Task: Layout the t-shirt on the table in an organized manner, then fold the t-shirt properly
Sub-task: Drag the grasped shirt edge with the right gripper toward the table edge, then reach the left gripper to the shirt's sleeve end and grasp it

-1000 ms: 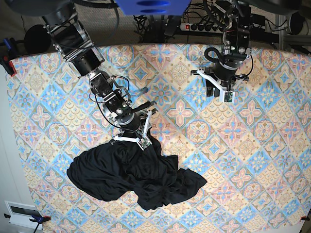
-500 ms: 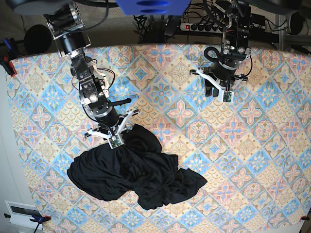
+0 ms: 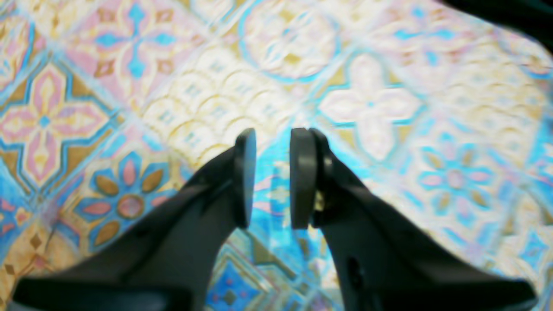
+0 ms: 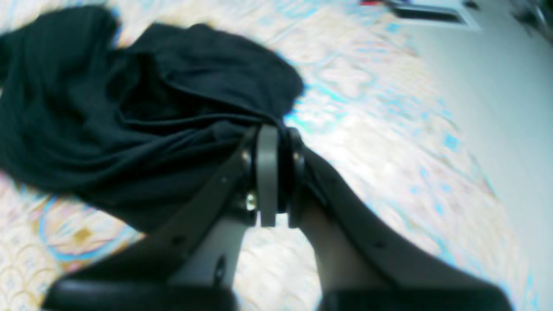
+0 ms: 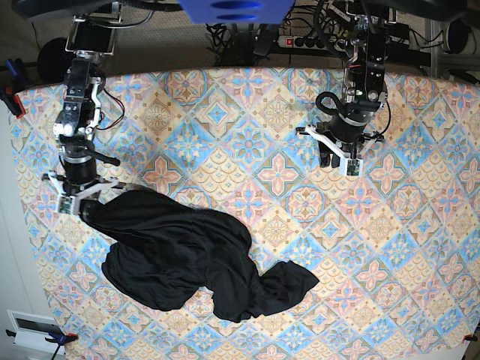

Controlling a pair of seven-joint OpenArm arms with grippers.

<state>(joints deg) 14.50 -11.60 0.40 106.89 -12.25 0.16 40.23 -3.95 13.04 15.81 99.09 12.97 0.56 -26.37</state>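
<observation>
The black t-shirt (image 5: pixel 187 255) lies crumpled on the front-left part of the table (image 5: pixel 390 247), with one edge pulled out toward the left side. My right gripper (image 5: pixel 85 208) is shut on that edge. In the right wrist view its fingers (image 4: pixel 268 172) pinch a fold of the t-shirt (image 4: pixel 129 108), which trails away to the left. My left gripper (image 5: pixel 334 159) hovers over the back right of the table, far from the shirt. In the left wrist view the left gripper (image 3: pixel 270 177) stands slightly open, with only the patterned cloth (image 3: pixel 389 108) between its pads.
The table's left edge (image 5: pixel 19 195) runs close to my right gripper, with pale floor beyond it (image 4: pixel 497 86). A white box (image 5: pixel 30 326) lies on the floor at the front left. A power strip (image 5: pixel 307 41) and cables sit behind the table.
My right gripper has swung from the table's middle to its left side, dragging the shirt's edge with it and stretching the heap leftward. The left arm has hardly moved.
</observation>
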